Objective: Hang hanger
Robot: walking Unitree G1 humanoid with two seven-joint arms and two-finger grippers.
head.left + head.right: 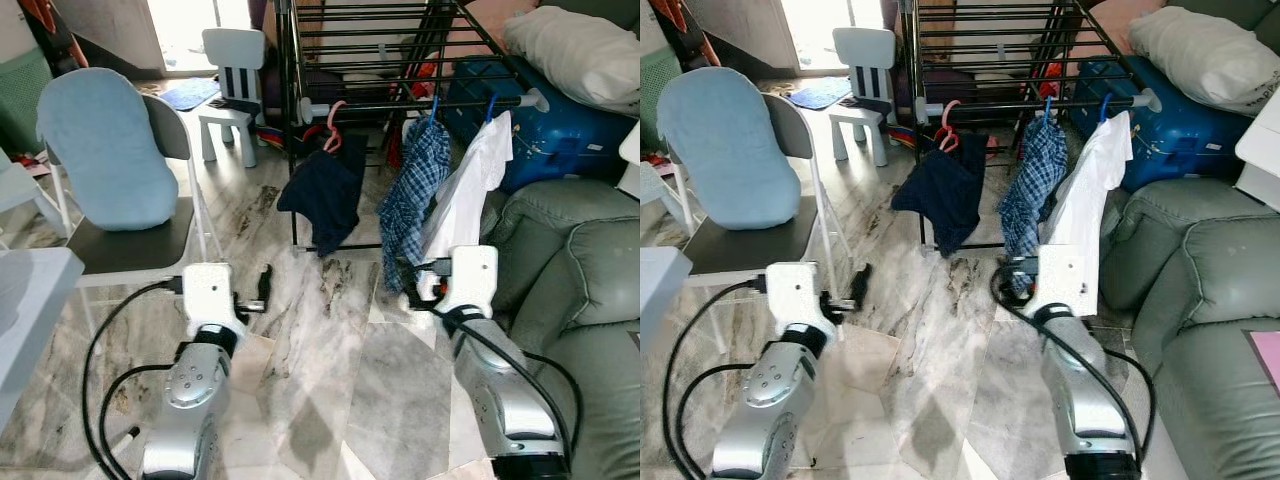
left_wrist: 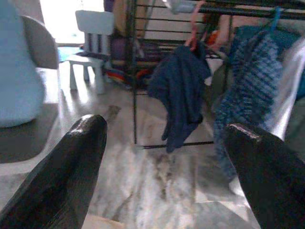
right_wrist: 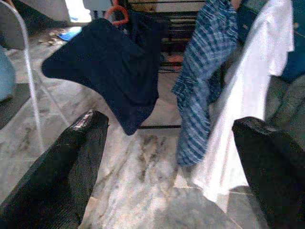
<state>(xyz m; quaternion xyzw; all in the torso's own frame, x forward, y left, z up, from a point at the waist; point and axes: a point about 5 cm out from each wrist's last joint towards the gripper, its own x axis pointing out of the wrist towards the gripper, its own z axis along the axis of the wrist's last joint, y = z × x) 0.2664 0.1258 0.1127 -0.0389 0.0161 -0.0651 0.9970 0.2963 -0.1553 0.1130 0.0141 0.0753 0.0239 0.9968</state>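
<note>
A black drying rack (image 1: 400, 102) stands ahead on the marble floor. From its front rail hang a pink hanger (image 1: 333, 125) with a dark navy garment (image 1: 325, 195), a blue hanger (image 1: 434, 106) with a blue plaid shirt (image 1: 412, 195), and another blue hanger (image 1: 491, 106) with a white shirt (image 1: 465, 195). My left gripper (image 1: 262, 285) is low, left of the navy garment, open and empty (image 2: 164, 129). My right gripper (image 1: 415, 290) sits in front of the lower part of the plaid and white shirts, open with nothing between its fingers (image 3: 169, 121).
A chair with a light blue cushion (image 1: 110, 150) is close on the left, and a small white child's chair (image 1: 232, 85) stands behind it. On the right are a grey-green sofa (image 1: 580, 270), a blue suitcase (image 1: 560, 130) and a white pillow (image 1: 580, 50).
</note>
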